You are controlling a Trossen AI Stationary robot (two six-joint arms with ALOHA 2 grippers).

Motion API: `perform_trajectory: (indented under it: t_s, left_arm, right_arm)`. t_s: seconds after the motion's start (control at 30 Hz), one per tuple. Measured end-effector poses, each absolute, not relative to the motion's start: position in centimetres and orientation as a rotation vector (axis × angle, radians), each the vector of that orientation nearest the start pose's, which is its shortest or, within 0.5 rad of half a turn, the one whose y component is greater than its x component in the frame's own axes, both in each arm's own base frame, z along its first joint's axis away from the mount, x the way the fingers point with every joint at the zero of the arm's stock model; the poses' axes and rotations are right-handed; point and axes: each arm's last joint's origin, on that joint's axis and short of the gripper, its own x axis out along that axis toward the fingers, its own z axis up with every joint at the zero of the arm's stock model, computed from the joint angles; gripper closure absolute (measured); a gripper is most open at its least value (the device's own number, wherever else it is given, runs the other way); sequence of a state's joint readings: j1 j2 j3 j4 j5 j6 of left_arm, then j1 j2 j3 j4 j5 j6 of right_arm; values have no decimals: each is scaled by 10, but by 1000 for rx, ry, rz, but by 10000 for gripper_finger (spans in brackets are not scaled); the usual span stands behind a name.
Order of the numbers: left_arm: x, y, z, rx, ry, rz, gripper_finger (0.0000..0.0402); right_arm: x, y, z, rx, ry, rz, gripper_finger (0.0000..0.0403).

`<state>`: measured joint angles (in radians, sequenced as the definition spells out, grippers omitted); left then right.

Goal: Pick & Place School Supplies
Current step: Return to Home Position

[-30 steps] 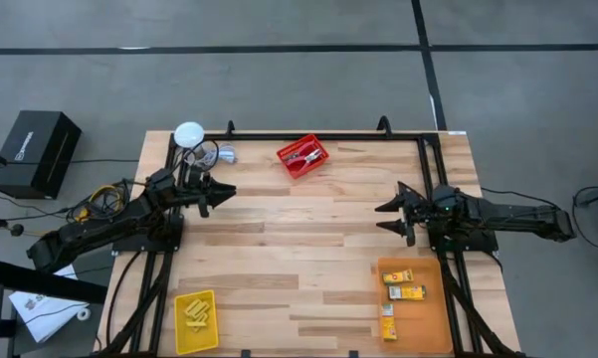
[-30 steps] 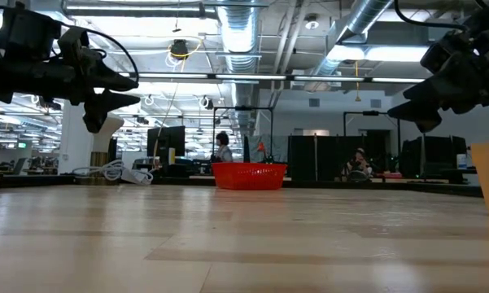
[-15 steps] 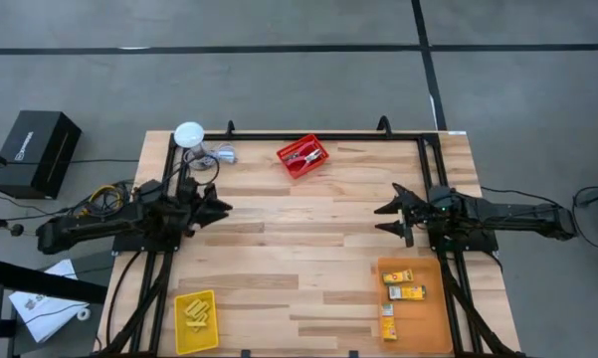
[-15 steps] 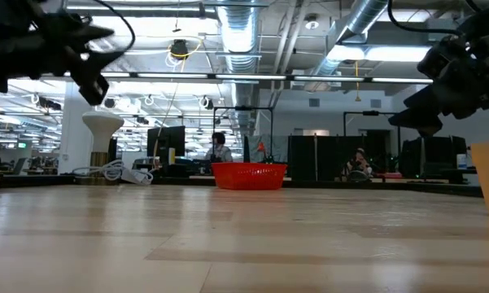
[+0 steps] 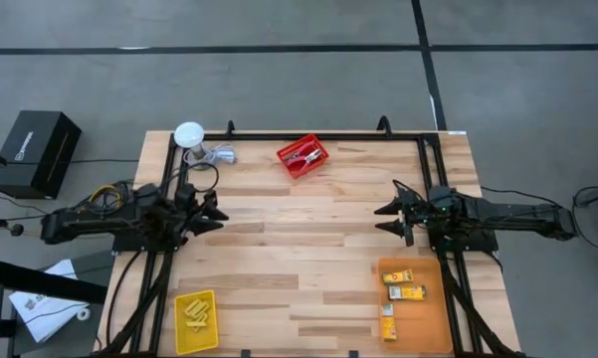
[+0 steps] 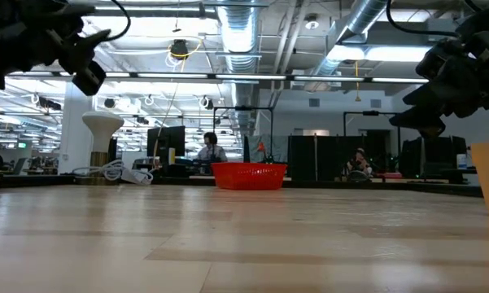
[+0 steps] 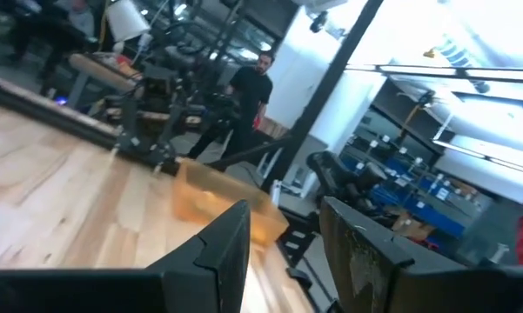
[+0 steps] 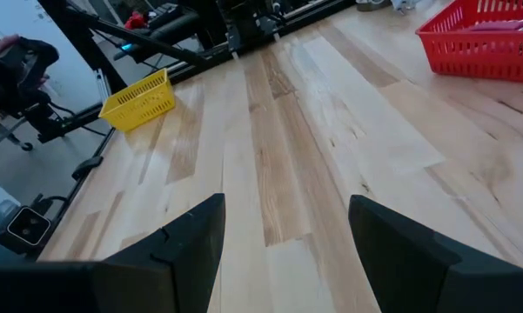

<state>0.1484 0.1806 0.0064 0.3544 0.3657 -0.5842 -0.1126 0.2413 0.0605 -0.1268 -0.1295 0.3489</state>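
Observation:
Three bins stand on the wooden table. The red bin (image 5: pixel 301 156) (image 6: pixel 249 175) (image 8: pixel 487 39) near the far edge holds the red-handled scissor-like tool (image 5: pixel 304 154). Tiny yellow pieces (image 5: pixel 196 314) lie in the yellow bin (image 5: pixel 182 336) (image 8: pixel 139 100) at the near left. In the orange bin (image 5: pixel 426 326) (image 7: pixel 217 196) at the near right lie the small yellow-orange boxes (image 5: pixel 403 283). My left gripper (image 5: pixel 217 215) (image 7: pixel 283 213) hovers open at the table's left side. My right gripper (image 5: pixel 383 220) (image 8: pixel 283 209) hovers open at the right side. Both are above bare wood.
A white round object with a cable (image 5: pixel 189 134) (image 6: pixel 102 130) stands at the far left corner. A black frame runs along the far edge and both sides of the table. A black box (image 5: pixel 38 149) sits on the floor to the left. People show in the room beyond.
My left arm has moved toward the near edge and a little up, its gripper still pointing toward the table's middle.

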Motion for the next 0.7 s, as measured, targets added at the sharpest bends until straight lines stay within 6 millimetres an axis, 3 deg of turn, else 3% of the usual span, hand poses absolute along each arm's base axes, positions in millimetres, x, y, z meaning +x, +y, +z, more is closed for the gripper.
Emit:
perform_trajectory:
  t_s: [0.3, 0.5, 0.7]
  left_arm:
    - [95, 4, 192, -481, -202, -272, 266]
    - [95, 5, 184, -4, -192, -150, 266]
    - [96, 8, 173, 60, -83, -43, 266]
  right_arm:
    - [107, -8, 152, 384, 306, -37, 168]
    - [107, -8, 152, 384, 305, -36, 168]
    - [107, -8, 152, 384, 306, -36, 168]
